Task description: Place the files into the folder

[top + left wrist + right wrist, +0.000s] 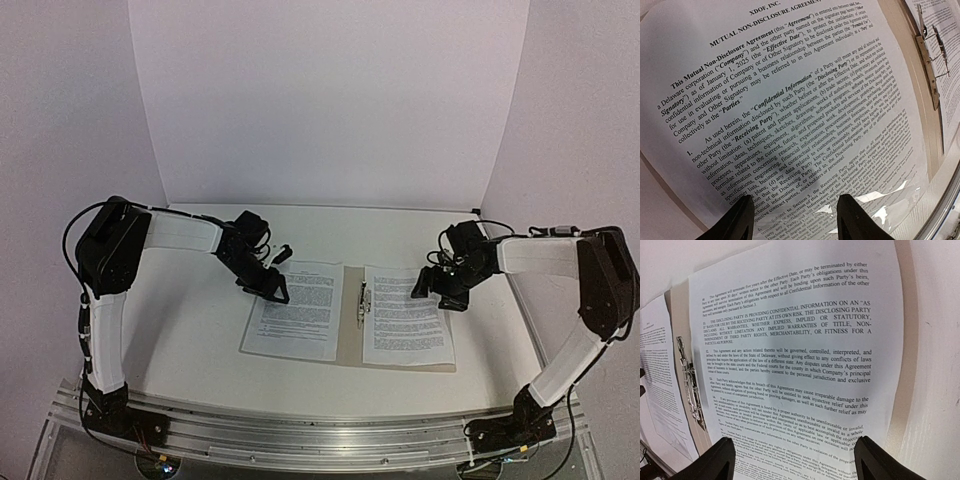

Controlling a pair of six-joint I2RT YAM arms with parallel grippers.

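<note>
Worktop: the white worktop [190, 330] carries everything lying flat, and we see nothing lifted off it.
Folder: the thin tan card folder [350, 335] lies open, its tan showing along the spine and around the right-hand page.
Files: there are two white paper sheets densely printed in black. The left sheet [295, 315] sits slightly askew beside the spine, and the right sheet [405, 318] lies on the right cover.
Handling: we judge the sheets light, floppy and easily creased, and awkward to pick off a flat surface. We would slide them under a pressed fingertip or pinch a free edge or corner, never mid-page.
Clip: the small metal clip [362, 303] stands at the spine between the sheets, where we think a paper edge could snag.
Left arm: the left arm [180, 232] reaches in with its wrist bent down over the left sheet's far corner. Its jaws are spread and grip nothing, and we cannot tell whether they touch the paper.
Right arm: the right arm [535, 255] mirrors it over the right sheet's far outer edge, with its jaws wide apart and holding nothing.
</note>
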